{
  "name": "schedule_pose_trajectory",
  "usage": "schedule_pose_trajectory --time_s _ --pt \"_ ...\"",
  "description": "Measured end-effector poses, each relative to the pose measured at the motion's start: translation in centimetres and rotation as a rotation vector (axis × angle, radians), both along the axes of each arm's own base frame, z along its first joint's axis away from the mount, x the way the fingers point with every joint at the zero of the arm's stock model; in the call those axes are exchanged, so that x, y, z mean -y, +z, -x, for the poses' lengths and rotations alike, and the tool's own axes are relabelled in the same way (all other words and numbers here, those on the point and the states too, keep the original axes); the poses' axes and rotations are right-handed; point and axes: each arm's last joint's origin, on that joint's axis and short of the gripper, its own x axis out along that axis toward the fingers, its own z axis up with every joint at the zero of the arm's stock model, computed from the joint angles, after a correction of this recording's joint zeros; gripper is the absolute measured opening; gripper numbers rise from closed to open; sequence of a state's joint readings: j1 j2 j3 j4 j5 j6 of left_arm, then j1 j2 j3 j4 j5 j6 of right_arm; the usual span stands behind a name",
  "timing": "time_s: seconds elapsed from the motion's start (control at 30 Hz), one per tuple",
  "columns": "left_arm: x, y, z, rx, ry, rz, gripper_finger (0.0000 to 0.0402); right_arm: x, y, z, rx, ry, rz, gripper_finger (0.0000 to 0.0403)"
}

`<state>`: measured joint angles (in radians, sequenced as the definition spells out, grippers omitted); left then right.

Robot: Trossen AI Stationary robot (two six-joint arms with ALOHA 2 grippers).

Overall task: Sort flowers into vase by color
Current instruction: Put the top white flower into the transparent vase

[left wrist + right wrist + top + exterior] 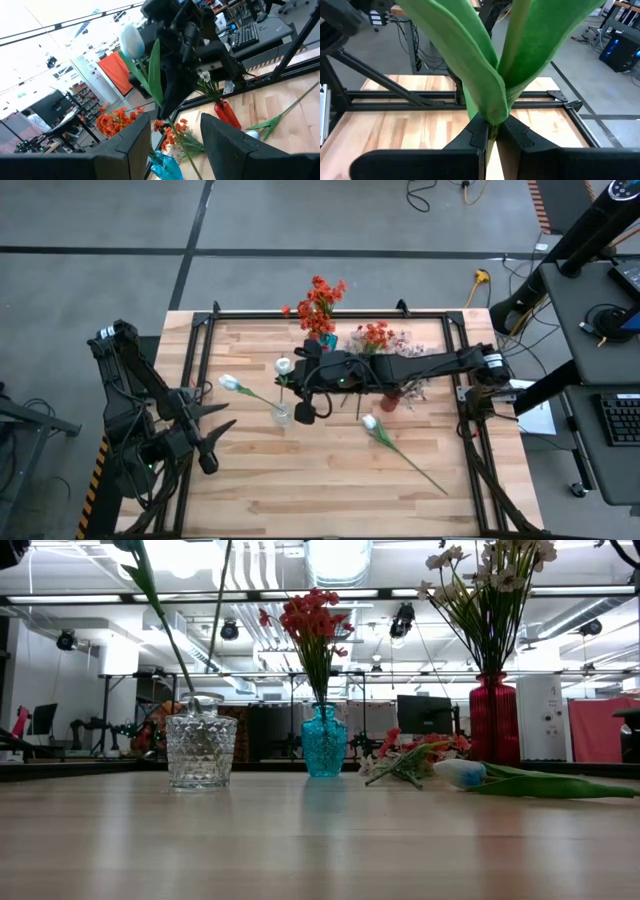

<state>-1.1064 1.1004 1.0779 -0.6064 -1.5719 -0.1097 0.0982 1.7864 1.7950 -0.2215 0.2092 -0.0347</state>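
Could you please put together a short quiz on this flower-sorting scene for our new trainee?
1. True or false: the right pincer is shut on a white tulip stem above the clear glass vase.
2. Which vase holds the orange-red blossoms? A) the red vase B) the teal vase C) the clear glass vase
3. Fill in: a second white tulip still lies flat on the ____, on the right arm's side.

Key: 1 true; 2 B; 3 table. The left pincer waits open at the table's left edge.
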Motion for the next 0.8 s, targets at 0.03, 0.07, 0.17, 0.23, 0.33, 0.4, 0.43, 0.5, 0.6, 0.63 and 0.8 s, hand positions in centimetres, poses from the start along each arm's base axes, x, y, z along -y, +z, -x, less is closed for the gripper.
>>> schedule_pose_trajectory --time_s 0.03,0.07,0.17,0.23,0.33,0.4,0.43,0.5,0.6,0.63,0.8 --pt "0.0 0.0 0.0 0.0 0.0 0.0 0.0157 0.0 -0.2 -0.1 -0.003 -0.001 -0.004 0.0018" --pt "0.0 0.0 0.0 0.0 0.0 0.0 0.0157 0.0 -0.4 -0.3 -0.008 -0.003 -0.01 0.0018" --pt "0.0 0.0 0.0 0.0 0.0 0.0 0.0157 -0.1 -0.9 -0.6 -0.019 -0.004 -0.01 0.0018" --pt "0.0 0.0 0.0 0.0 0.0 0.0 0.0157 -0.1 -1.2 -0.7 -0.024 -0.005 -0.018 0.0018" --pt "0.0 0.0 0.0 0.0 0.0 0.001 0.0157 -0.1 -1.4 -0.9 -0.029 -0.007 -0.021 0.0018" --pt "0.0 0.0 0.0 0.0 0.0 0.001 0.0157 -0.2 -1.6 -1.0 -0.033 -0.007 -0.022 0.0018" --pt "0.0 0.0 0.0 0.0 0.0 0.001 0.0157 -0.2 -1.8 -1.1 -0.037 -0.007 -0.022 0.0018" --pt "0.0 0.0 0.0 0.0 0.0 0.001 0.0157 -0.2 -2.3 -1.4 -0.048 -0.007 -0.021 0.0018" --pt "0.0 0.0 0.0 0.0 0.0 0.0 0.0157 -0.2 -2.9 -1.7 -0.064 -0.008 -0.02 0.0018" --pt "0.0 0.0 0.0 0.0 0.0 0.0 0.0157 -0.2 -2.9 -1.7 -0.067 -0.009 -0.023 0.0018" --pt "0.0 0.0 0.0 0.0 0.0 0.0 0.0157 -0.2 -3.3 -1.9 -0.07 -0.012 -0.03 0.0018"
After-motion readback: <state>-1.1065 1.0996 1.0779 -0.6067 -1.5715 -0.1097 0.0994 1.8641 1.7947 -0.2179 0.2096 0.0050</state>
